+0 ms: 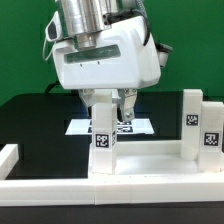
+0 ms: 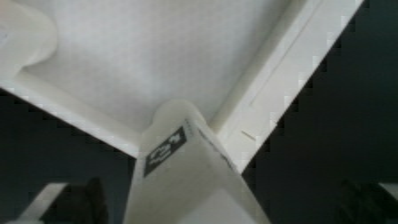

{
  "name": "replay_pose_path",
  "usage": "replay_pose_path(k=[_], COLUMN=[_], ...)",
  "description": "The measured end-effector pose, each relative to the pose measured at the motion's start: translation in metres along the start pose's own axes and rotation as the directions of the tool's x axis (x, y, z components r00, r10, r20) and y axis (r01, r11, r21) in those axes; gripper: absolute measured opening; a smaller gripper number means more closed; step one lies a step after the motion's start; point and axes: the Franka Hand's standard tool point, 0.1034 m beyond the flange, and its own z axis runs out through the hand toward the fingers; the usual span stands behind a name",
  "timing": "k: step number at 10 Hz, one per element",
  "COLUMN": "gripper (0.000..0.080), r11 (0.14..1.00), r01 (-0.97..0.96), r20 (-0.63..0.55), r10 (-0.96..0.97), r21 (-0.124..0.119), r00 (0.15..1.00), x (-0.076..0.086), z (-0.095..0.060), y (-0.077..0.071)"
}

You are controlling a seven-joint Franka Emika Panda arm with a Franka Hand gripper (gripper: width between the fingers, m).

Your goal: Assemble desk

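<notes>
The white desk top (image 1: 150, 165) lies flat at the front, rim up. One tagged leg (image 1: 103, 138) stands upright on its corner at the exterior view's left. Two more legs (image 1: 192, 115) (image 1: 211, 135) stand at the right end. My gripper (image 1: 108, 122) hangs straight over the left leg, its fingers on either side of it. In the wrist view the leg (image 2: 192, 175) rises from the desk top (image 2: 160, 60) between my dark fingers (image 2: 68, 203). Dark gaps show between leg and fingers, so my gripper (image 2: 228, 205) is open around it.
The marker board (image 1: 140, 125) lies on the black table behind the desk top. A white border rail (image 1: 10, 157) runs along the exterior view's left edge, and another along the front (image 1: 100, 195).
</notes>
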Motion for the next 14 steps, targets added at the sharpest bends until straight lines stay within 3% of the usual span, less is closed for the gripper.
replay_pose_path(k=[1, 2, 3, 5, 6, 7, 8, 11, 12, 13, 14], gripper=[0.0649, 0.0649, 0.0649, 0.0644, 0.0486, 0.0486, 0.0289, 0.029, 0.029, 0.029, 0.029], r11=[0.991, 0.929, 0.887, 0.915, 0.915, 0.929, 0.958, 0.996, 0.993, 0.952, 0.867], r01=[0.132, 0.368, 0.457, 0.398, 0.399, 0.364, 0.279, 0.073, -0.104, -0.3, -0.498], r20=[-0.004, -0.012, -0.014, -0.018, -0.018, -0.02, -0.026, -0.039, -0.052, -0.062, -0.062], r10=[-0.132, -0.369, -0.459, -0.4, -0.401, -0.366, -0.281, -0.076, 0.101, 0.297, 0.496], r21=[-0.011, -0.046, -0.067, -0.064, -0.064, -0.063, -0.064, -0.059, -0.058, -0.053, -0.031], r00=[0.991, 0.929, 0.888, 0.916, 0.916, 0.93, 0.959, 0.996, 0.993, 0.953, 0.866], x=[0.003, 0.0102, 0.0089, 0.0093, 0.0092, 0.0091, 0.0097, 0.0107, 0.0097, 0.0083, 0.0064], z=[-0.0004, -0.0003, 0.0016, 0.0016, 0.0017, 0.0018, 0.002, 0.0022, 0.0017, 0.0004, 0.0011], y=[0.0024, 0.0065, 0.0047, 0.0052, 0.0052, 0.0051, 0.0064, 0.0079, 0.0077, 0.0071, 0.006])
